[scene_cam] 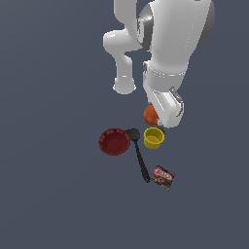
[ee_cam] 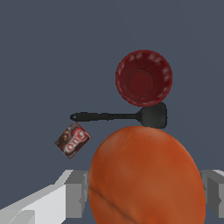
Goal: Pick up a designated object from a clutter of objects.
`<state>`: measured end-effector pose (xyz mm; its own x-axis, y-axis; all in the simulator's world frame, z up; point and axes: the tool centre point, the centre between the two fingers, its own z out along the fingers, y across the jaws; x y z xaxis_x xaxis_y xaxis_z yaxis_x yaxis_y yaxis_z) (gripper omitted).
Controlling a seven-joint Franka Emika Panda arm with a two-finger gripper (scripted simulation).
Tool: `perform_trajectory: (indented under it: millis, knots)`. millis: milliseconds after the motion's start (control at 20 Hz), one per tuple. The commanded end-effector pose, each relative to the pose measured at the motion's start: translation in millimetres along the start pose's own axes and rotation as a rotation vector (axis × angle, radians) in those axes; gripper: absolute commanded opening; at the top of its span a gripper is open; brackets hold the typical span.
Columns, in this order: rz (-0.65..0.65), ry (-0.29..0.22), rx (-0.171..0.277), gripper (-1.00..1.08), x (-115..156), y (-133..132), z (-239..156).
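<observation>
One orange ball (scene_cam: 150, 115); one dark red bowl (scene_cam: 114, 141); one yellow cup (scene_cam: 153, 137); one black spatula (scene_cam: 139, 156); one brown packet (scene_cam: 163, 177) with a red label; that makes five small items in all, each kind a single piece. One white arm (scene_cam: 170, 44) stands over them in the exterior view; the wrist view shows four of the five, the ball, the bowl, the spatula and the packet, again one of each; the cup is out of its sight.
</observation>
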<state>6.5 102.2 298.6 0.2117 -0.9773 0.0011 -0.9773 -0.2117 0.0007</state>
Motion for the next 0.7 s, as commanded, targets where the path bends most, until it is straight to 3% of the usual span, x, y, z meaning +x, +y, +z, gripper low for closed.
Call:
perform_trajectory:
  millis: [0,650]
  knots:
    - [0.000,0.001,0.001,-1.00,-8,7,-25]
    - [0.000,-0.001,0.001,-1.00,-33,25,-98]
